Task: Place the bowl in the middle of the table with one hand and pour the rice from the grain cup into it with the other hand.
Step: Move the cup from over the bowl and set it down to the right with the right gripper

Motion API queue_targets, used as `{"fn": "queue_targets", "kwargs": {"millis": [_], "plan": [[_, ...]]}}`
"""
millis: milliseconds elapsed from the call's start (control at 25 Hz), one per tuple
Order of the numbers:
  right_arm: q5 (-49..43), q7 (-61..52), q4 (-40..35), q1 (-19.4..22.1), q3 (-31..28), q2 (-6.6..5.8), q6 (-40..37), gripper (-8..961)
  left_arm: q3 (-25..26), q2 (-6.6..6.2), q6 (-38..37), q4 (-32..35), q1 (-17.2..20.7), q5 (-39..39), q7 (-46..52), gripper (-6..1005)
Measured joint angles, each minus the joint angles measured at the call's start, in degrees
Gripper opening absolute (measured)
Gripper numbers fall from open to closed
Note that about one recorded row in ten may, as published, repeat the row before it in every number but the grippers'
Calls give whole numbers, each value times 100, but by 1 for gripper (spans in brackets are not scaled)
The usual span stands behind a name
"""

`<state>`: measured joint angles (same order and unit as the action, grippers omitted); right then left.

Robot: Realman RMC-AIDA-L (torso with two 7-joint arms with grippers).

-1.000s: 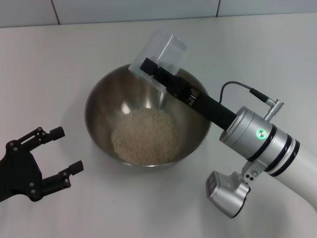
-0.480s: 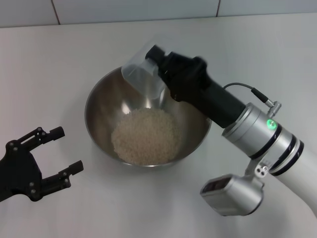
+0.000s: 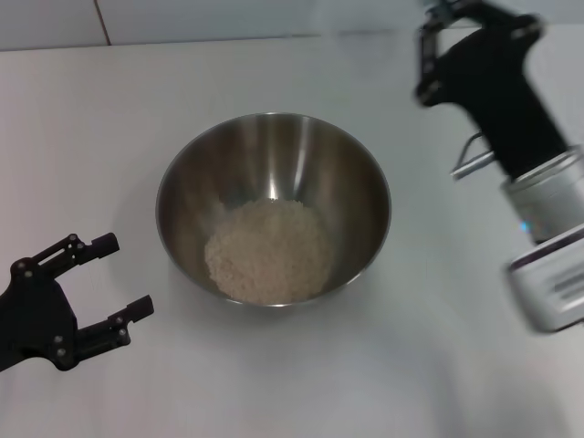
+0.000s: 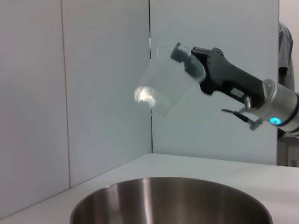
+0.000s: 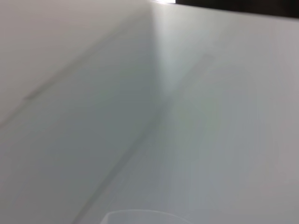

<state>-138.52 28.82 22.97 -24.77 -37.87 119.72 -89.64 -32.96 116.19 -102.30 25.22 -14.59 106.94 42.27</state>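
The steel bowl (image 3: pixel 173 187) stands in the middle of the white table (image 3: pixel 100 119), with a mound of rice (image 3: pixel 269 251) in its bottom. Its rim also shows in the left wrist view (image 4: pixel 173 198). My right gripper (image 4: pixel 187 58) is shut on the clear grain cup (image 4: pixel 166 88). It holds the cup tilted, high up and away from the bowl, and the cup looks empty. In the head view the right arm (image 3: pixel 493 82) is raised at the far right, and the cup is only a faint blur at the top edge. My left gripper (image 3: pixel 128 276) is open and empty, just left of the bowl.
White wall panels (image 4: pixel 93 93) rise behind the table. The right wrist view shows only the pale table or wall and a faint cup rim (image 5: pixel 140 215).
My right arm has swung the cup up and away from the bowl, toward the far right. The cup has nearly left the head view. The rice, the bowl and my left gripper have not moved.
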Motion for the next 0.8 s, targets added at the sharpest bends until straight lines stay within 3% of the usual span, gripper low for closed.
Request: {"fn": "queue_targets", "kwargs": {"millis": [240, 440, 800], "plan": [[52, -1635, -121, 234, -796, -6, 185, 52, 0, -4, -2, 0, 0, 8, 0, 813], [547, -2131, -215, 257, -847, -13, 797, 53, 0, -9, -30, 0, 0, 15, 0, 813], [601, -2409, -423, 170, -907, -22, 1874, 54, 0, -18, -62, 0, 0, 21, 0, 813]]}}
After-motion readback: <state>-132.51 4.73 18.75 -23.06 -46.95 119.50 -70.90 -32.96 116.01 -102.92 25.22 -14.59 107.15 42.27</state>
